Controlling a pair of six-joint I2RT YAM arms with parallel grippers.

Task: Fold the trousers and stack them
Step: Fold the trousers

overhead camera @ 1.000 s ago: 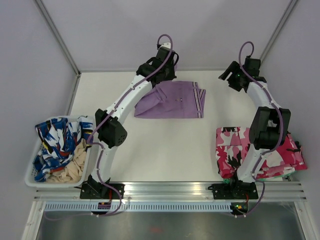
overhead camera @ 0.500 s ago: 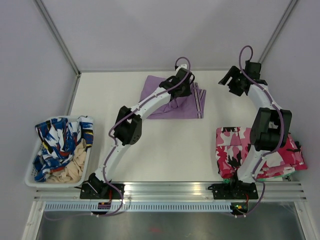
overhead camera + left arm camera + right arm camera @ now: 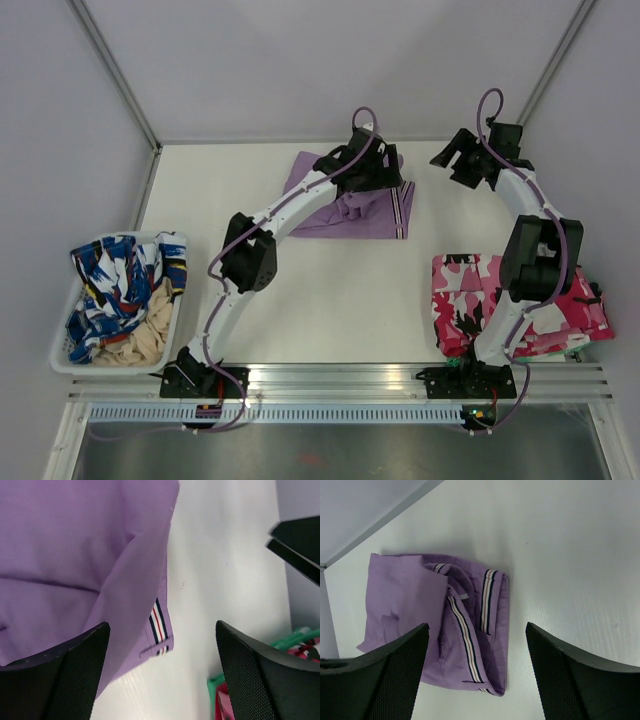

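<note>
**A:** In the top view, where are the trousers found?

**B:** The trousers (image 3: 380,216) are seen lying folded in a rough rectangle at the far middle of the tabletop (image 3: 330,300), partly hidden by the left arm. The left pincer (image 3: 378,168) is held over their far right part. The right pincer (image 3: 452,160) is kept apart, off to their right. A camouflage pile (image 3: 465,290) is seen by the right arm's base.

**A:** What is shown from the left wrist?

**B:** The left pincer (image 3: 161,627) is shown spread wide, with nothing gripped. Below it the striped trim (image 3: 157,622) and creased lilac cloth are seen lying on the tabletop.

**A:** And from the right wrist?

**B:** The right pincer (image 3: 476,627) is likewise spread and empty, raised above the bundle. The layers are seen to be uneven, with a loose flap at the left.

**A:** How is the cloth expected to handle?

**B:** It is judged light, limp and not fragile. The thin layers could easily be slid apart or dragged open. A hold is best taken at the thicker striped edge, with every layer pinched together. Two corners should probably be gripped at once, so that the fold is kept.
</note>
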